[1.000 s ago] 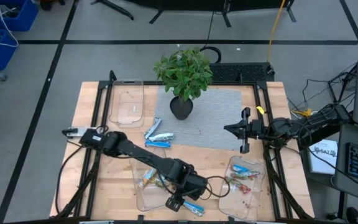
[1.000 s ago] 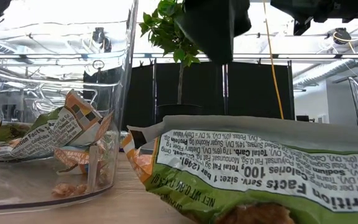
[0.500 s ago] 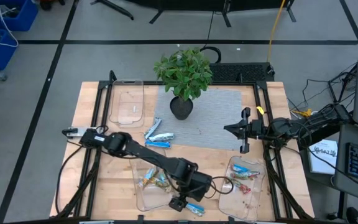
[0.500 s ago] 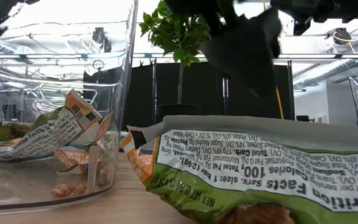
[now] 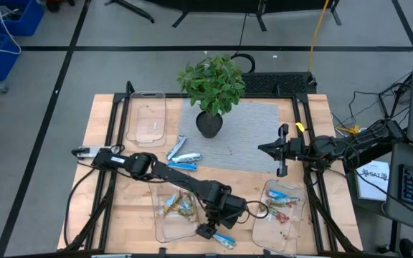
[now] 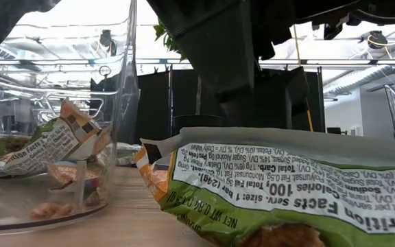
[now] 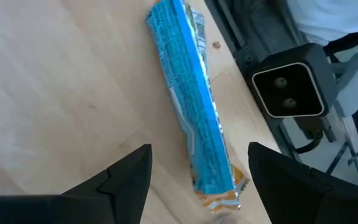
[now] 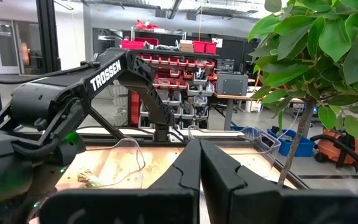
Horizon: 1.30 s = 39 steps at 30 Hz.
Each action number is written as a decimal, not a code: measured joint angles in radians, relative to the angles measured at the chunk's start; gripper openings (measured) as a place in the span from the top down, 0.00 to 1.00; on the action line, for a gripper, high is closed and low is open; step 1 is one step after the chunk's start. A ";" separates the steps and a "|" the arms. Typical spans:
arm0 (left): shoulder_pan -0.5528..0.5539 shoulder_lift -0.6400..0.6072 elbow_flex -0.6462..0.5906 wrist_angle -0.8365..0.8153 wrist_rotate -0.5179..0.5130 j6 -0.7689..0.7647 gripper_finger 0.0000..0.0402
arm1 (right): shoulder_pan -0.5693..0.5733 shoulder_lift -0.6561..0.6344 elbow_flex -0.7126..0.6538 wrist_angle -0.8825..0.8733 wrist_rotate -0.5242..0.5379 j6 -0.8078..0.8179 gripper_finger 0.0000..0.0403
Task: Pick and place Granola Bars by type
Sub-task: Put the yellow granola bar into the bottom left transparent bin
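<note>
My left gripper [image 5: 208, 231] is open, low over the table's near edge between two clear trays. A blue-wrapped granola bar [image 7: 188, 93] lies flat on the wood, and the fingers stand on either side of its orange-tipped end without touching it. The same bar [image 5: 225, 241] also shows from above. Green-orange bars [image 5: 178, 206] lie in the near-middle tray. Blue and red bars [image 5: 284, 199] lie in the near-right tray. Blue-white bars [image 5: 181, 156] lie loose on the table by the mat. My right gripper [image 5: 262, 148] waits shut above the mat's right edge.
An empty clear tray [image 5: 145, 118] sits at the far left. A potted plant [image 5: 210, 89] stands on a grey mat [image 5: 246, 136]. The low camera [image 7: 288, 93] is mounted at the near edge right beside the blue bar. A printed wrapper [image 6: 286, 185] fills the low view's foreground.
My left gripper has moved a little toward the table's right and come down toward the blue bar near the near edge, staying open. In the low view the tray with green-orange bars has shifted slightly left.
</note>
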 joint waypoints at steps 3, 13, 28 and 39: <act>-0.001 0.000 0.000 -0.008 -0.001 -0.011 0.34 | 0.000 0.000 0.000 0.001 0.000 -0.001 1.00; -0.003 0.033 -0.027 0.022 0.095 -0.035 0.34 | 0.000 0.003 0.000 -0.006 0.000 0.000 1.00; 0.000 0.032 -0.052 0.087 0.082 0.082 0.87 | 0.000 0.007 0.000 -0.006 0.000 0.004 1.00; -0.003 -0.024 -0.053 0.118 -0.035 0.195 0.99 | 0.000 0.007 0.000 -0.007 0.000 0.008 1.00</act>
